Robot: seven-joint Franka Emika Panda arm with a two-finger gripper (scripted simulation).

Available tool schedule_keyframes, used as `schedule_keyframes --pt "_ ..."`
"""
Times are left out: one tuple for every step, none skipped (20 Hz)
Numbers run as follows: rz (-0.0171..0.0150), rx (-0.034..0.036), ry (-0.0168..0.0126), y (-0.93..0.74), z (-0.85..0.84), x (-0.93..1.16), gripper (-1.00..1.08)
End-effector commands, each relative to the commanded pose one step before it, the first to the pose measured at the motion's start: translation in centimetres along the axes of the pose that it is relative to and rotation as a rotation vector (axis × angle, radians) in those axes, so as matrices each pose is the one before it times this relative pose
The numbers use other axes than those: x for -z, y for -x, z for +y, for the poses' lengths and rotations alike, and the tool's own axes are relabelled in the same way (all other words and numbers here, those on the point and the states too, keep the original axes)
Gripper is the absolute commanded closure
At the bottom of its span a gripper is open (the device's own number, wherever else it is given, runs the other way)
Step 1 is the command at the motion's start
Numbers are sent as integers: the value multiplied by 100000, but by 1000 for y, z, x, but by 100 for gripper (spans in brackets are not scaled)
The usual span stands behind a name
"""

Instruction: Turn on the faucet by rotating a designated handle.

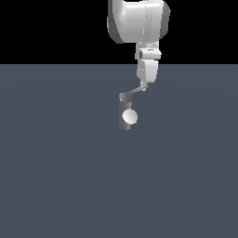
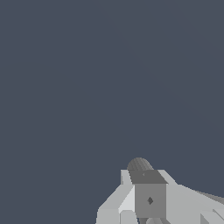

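The faucet (image 1: 124, 111) stands upright on the flat grey floor (image 1: 56, 176), below the white arm (image 1: 139, 21). Its pale ball (image 1: 130, 117) faces front. The handle (image 1: 136, 90) slants up toward the exterior view's right, its tip meeting the gripper (image 1: 145, 86); whether the claw is wide or closed cannot be told.

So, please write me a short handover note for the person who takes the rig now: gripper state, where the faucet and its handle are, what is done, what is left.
Gripper: at the outer end of the handle; the views do not show whether it is open or shut, or whether it touches.
Faucet: dark upright post on the grey floor, pale ball on its front. The handle runs from the post's top toward the exterior view's right, rising.
Done: arm brought to the handle.
Left: rotate the handle. How far it has turned cannot be told.
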State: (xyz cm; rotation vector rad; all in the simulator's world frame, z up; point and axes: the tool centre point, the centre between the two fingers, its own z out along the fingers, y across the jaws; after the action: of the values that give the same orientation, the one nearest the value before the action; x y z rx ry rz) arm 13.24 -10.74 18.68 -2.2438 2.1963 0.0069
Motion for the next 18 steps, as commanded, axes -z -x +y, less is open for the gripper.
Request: schedule_keyframes --pt "369 -1406 -176 -143 -224 -406 108" --pt "54 -212 -6 -26 -27 -71 108" --pt "17 -67 -2 -6 -9 -24 108" --pt "0 0 0 0 0 0 108" --pt "0 0 0 0 0 0 108" --pt "0 0 0 0 0 0 108" --pt "-26 96 67 10 29 -4 108" --pt "0 0 0 -19 228 -2 108" --pt "0 0 0 -19 230 -2 108" --pt "0 0 0 -19 232 -2 108" --pt "0 0 0 -19 234 -2 108" --pt "0 0 0 -20 237 -2 108" --pt "0 0 0 -20 239 -2 108" --pt "0 0 0 -20 241 -2 108" --pt "0 0 0 -20 243 -2 108" --pt "0 0 0 -20 245 -2 108" --pt "0 0 0 -21 247 -2 108" --pt "0 0 0 -21 250 -2 108"
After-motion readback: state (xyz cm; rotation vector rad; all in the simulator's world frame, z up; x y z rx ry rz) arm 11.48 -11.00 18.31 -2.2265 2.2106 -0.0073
